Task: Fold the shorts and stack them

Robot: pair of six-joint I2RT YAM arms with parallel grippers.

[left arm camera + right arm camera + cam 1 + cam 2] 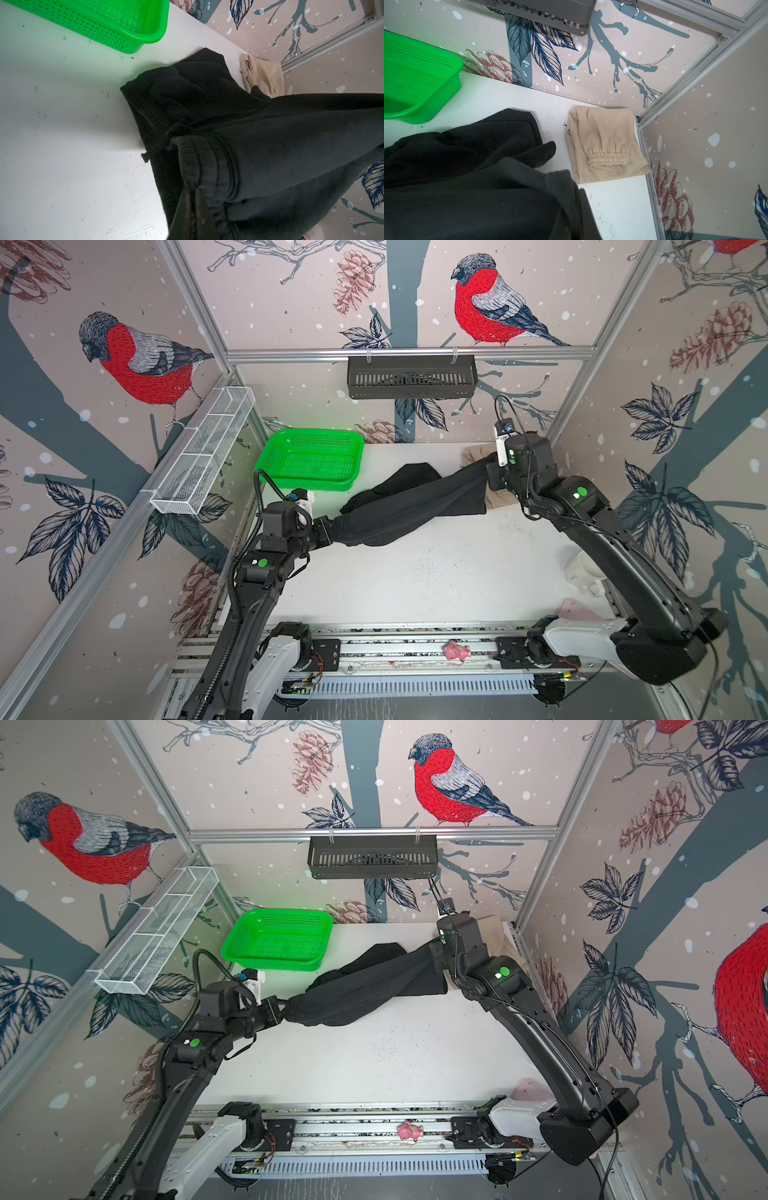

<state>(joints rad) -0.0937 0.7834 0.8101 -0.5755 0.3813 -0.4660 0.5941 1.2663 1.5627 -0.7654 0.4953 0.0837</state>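
Top views both show the black shorts (415, 506) strung between the two grippers over the far half of the white table (415, 580), with part of the soft, fleecy cloth sagging onto the top. The left gripper (192, 199) is pinched tight on the ribbed elastic waistband. The right gripper (491, 466) is pressed together on the opposite end, probably a leg hem, though its fingertips are buried in the cloth.

A perforated green plastic basket (311, 460) sits just beyond the shorts at the far left, apart from them. The beige shorts (604, 143) lie folded flat in the far right corner, smooth woven fabric with a gathered elastic band, just beside the black cloth. In both top views the right arm covers most of them. A white mug (584, 572) near the right edge is partly cut off by that arm.
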